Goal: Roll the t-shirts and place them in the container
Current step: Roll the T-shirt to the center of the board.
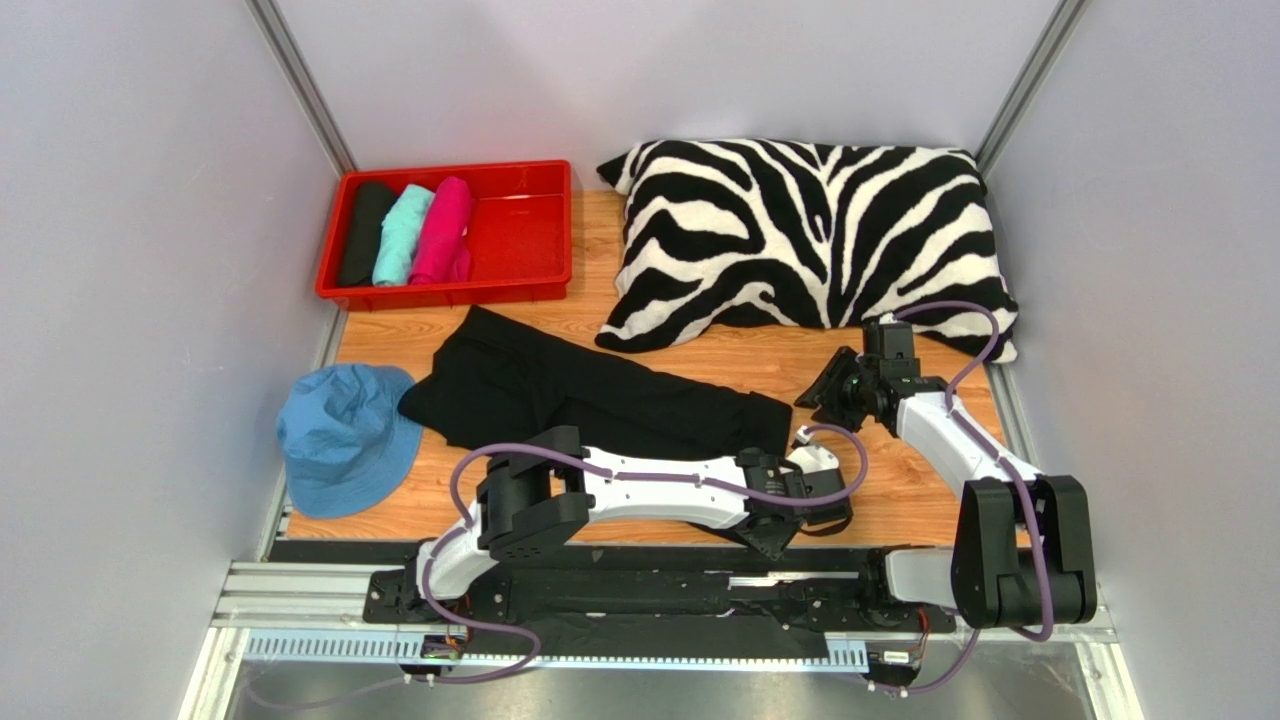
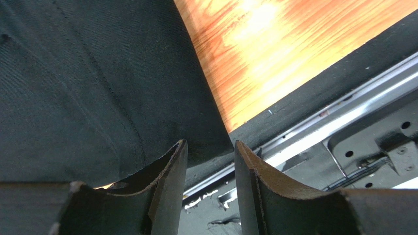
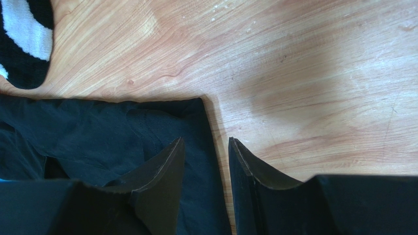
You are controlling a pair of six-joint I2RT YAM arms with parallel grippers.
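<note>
A black t-shirt [image 1: 601, 393] lies folded into a long strip across the wooden table. Black [image 1: 362, 233], teal [image 1: 400, 234] and pink [image 1: 445, 230] rolled t-shirts lie side by side in the red tray [image 1: 526, 225]. My left gripper [image 1: 772, 534] is open and empty at the strip's near right corner; in the left wrist view the gripper [image 2: 210, 147] hovers at the edge of the black cloth [image 2: 88, 88]. My right gripper [image 1: 830, 393] is open at the strip's right end; in the right wrist view it [image 3: 206, 142] straddles the shirt's edge [image 3: 98, 132], holding nothing.
A zebra-striped pillow [image 1: 812, 225] fills the back right, and its corner shows in the right wrist view [image 3: 24, 44]. A light blue cap [image 1: 346, 435] lies at the left. The table's near edge and metal rail [image 2: 314, 132] are just below the left gripper.
</note>
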